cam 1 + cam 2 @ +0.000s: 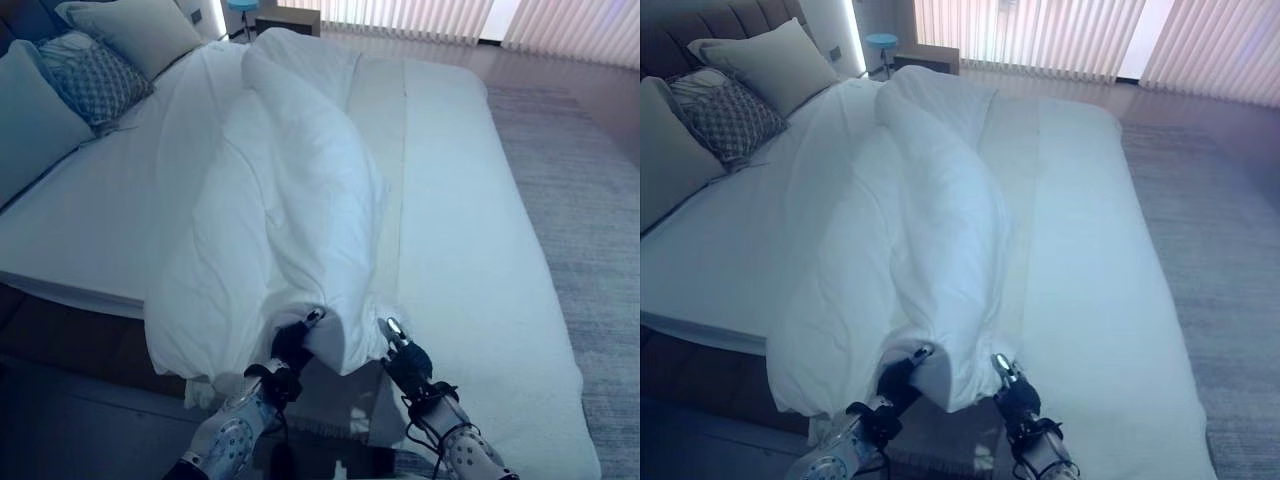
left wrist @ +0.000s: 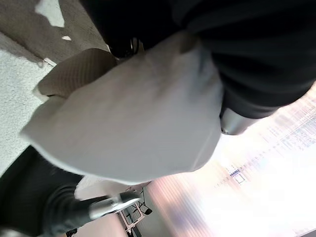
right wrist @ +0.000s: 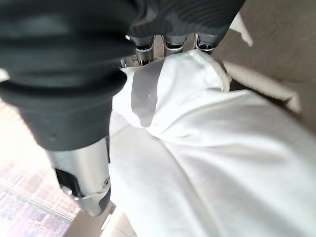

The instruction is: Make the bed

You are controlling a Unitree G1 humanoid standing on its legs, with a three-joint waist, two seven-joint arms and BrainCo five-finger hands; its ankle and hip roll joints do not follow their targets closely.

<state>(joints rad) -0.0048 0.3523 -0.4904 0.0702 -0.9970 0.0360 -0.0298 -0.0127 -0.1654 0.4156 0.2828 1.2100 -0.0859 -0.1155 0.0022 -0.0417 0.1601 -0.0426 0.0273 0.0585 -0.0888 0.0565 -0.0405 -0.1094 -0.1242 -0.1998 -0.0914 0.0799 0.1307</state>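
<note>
A white duvet (image 1: 290,200) lies bunched in a long ridge down the middle of the bed (image 1: 470,250), from the near side to the far side. My left hand (image 1: 290,350) is shut on the duvet's near edge at the near long side of the bed. My right hand (image 1: 405,358) grips the same edge a little to the right. In the left wrist view the white cloth (image 2: 133,113) bulges past my fingers. The right wrist view shows my fingers (image 3: 165,42) curled into the cloth (image 3: 207,163).
Several pillows (image 1: 90,75) rest against the headboard at the far left. The bare sheet (image 1: 80,210) lies left of the duvet. A grey rug (image 1: 590,230) covers the floor to the right. A small side table (image 1: 285,18) and vertical blinds (image 1: 420,15) stand beyond the bed.
</note>
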